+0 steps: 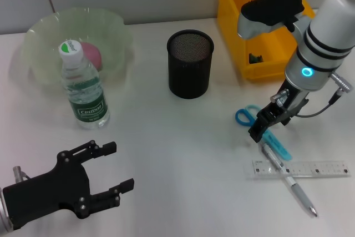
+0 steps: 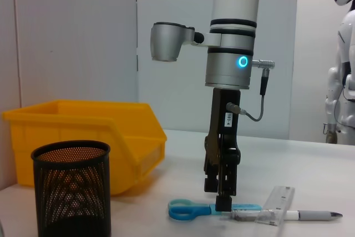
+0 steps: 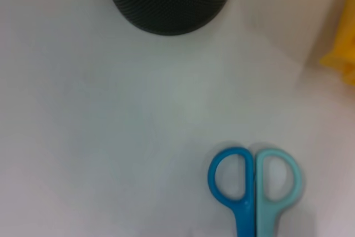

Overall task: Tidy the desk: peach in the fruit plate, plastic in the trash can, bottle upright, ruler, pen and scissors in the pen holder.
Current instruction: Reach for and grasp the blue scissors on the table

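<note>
The blue scissors (image 1: 243,116) lie flat on the table at the right, next to a clear ruler (image 1: 310,169) and a grey pen (image 1: 294,187) that crosses it. My right gripper (image 1: 258,132) is down over the scissors just behind the handles; in the left wrist view it (image 2: 222,203) is open just above the scissors (image 2: 186,210). The right wrist view shows the scissors' handles (image 3: 246,223). The black mesh pen holder (image 1: 190,70) stands mid-table. A pink peach (image 1: 91,54) lies in the green fruit plate (image 1: 116,31). The water bottle (image 1: 84,90) stands upright. My left gripper (image 1: 122,166) is open and empty at the front left.
A yellow bin (image 1: 260,70) stands at the back right, behind my right arm, with a small dark thing in it. The pen holder (image 2: 71,192) and the bin (image 2: 83,131) also show in the left wrist view, as do the ruler (image 2: 277,203) and pen (image 2: 310,214).
</note>
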You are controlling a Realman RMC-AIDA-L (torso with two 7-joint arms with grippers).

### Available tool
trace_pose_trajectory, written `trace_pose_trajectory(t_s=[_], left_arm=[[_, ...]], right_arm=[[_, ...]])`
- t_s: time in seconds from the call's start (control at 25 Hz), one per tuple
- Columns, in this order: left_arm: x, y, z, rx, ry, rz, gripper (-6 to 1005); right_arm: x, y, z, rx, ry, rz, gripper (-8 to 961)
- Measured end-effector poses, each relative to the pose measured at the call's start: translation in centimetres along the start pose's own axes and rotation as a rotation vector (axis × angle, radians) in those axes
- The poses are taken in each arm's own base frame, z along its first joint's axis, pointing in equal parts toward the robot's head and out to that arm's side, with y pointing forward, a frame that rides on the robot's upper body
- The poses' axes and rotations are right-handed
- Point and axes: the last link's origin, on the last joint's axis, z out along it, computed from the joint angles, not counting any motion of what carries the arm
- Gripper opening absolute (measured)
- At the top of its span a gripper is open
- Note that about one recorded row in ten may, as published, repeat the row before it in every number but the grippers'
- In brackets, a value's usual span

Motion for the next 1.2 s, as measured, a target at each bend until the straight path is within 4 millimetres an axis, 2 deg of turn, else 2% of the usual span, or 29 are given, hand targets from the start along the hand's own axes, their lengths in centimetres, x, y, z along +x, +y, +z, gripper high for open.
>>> trace_pose_trajectory(t_s=[1.2], left_arm=[[0.02,0.09,0.14,-0.007,0.001,0.010,784]], right_arm=[[-0.46,0.02,0.70,0.008,-0.018,0.011,819]])
